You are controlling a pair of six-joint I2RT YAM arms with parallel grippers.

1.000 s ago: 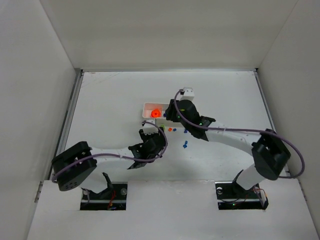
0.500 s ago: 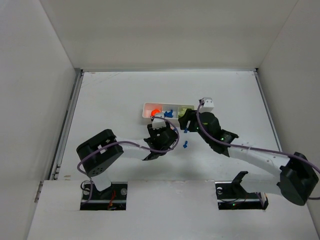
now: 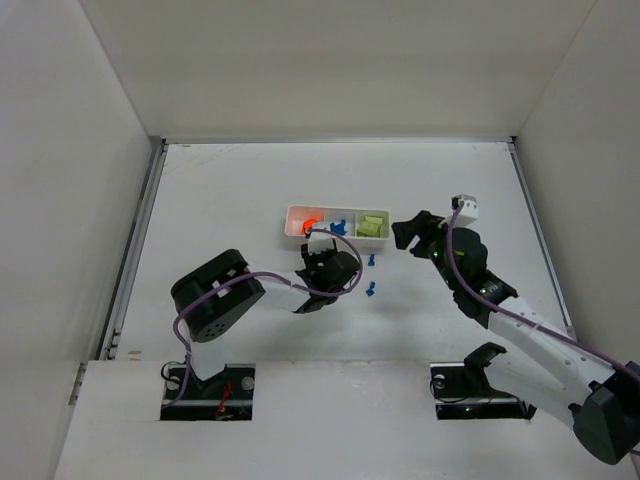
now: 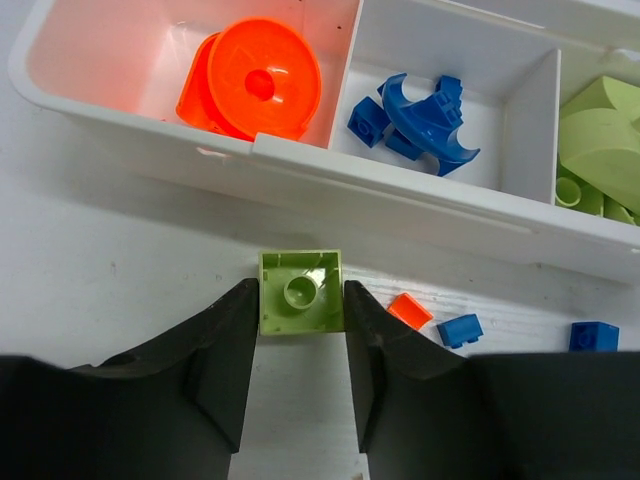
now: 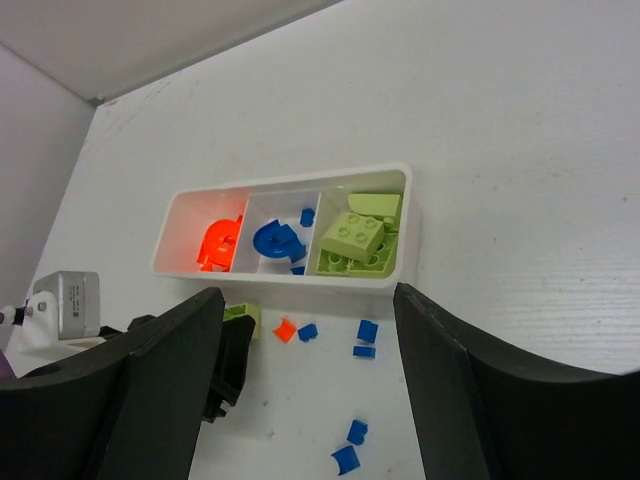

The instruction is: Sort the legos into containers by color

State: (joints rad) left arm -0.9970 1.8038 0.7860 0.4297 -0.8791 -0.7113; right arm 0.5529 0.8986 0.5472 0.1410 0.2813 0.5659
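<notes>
**Top external view.** The tray (image 3: 340, 207) lies with its long axis across the table (image 3: 220, 190), side to side. Its 3 compartments hold orange, blue and green in turn. The left pincer (image 3: 323, 258) sits just on the near side of the tray, below the orange end. The right pincer (image 3: 408, 235) hangs just off the tray's green end. Judging from this, the sorting is well under way but not finished.

**Left wrist view.** The orange disc (image 4: 262, 80) leans in the first compartment. The blue pieces (image 4: 425, 110) fill the middle one and the green pieces (image 4: 605, 130) the last. On the table, almost touching the tray's near wall, lies the green brick (image 4: 300, 292). It is square, so it has no long axis. Its edges run parallel to that wall, and its hollow underside faces up. The left pincer (image 4: 301, 288) is clenched on it, 1 finger against each side. An orange bit (image 4: 408, 310) lies just beside the brick.

**Right wrist view.** The right pincer (image 5: 305, 300) is released, spread wide with nothing in it. Near the tray's near wall, 5 blue bits (image 5: 367, 330) are scattered on the table. So 1 green, 1 orange and 5 blue are left to sort.
</notes>
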